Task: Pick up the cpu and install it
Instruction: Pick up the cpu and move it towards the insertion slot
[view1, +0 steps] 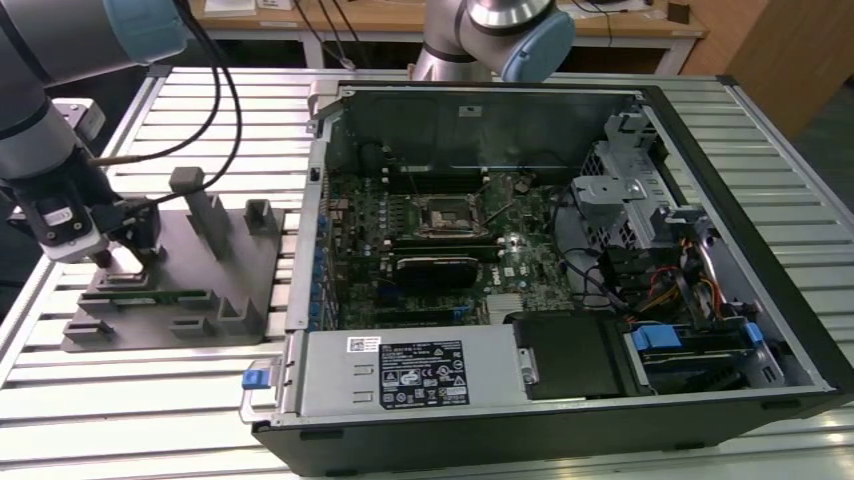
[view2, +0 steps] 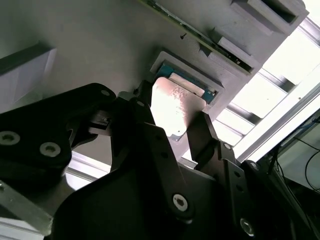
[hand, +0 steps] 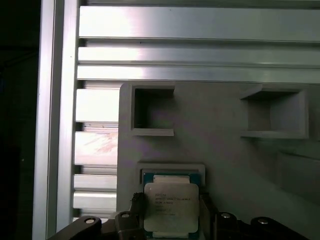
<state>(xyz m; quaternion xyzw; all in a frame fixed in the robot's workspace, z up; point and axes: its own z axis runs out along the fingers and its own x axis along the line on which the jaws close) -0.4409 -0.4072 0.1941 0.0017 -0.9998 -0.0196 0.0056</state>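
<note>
The cpu, a small square chip with a pale silver top, sits at a shallow square pocket of the grey moulded tray. My gripper is down on the tray at the exterior view's left. In both wrist views its black fingers press against two opposite edges of the chip, so the gripper is shut on it. A green-blue rim shows around the chip's far edge. I cannot tell whether the chip has left the pocket. The black-framed socket lies open on the motherboard inside the computer case.
The open computer case lies on the slatted aluminium table, on the exterior view's right of the tray. Upright grey posts stand on the tray beside my gripper. Another robot arm's base stands behind the case.
</note>
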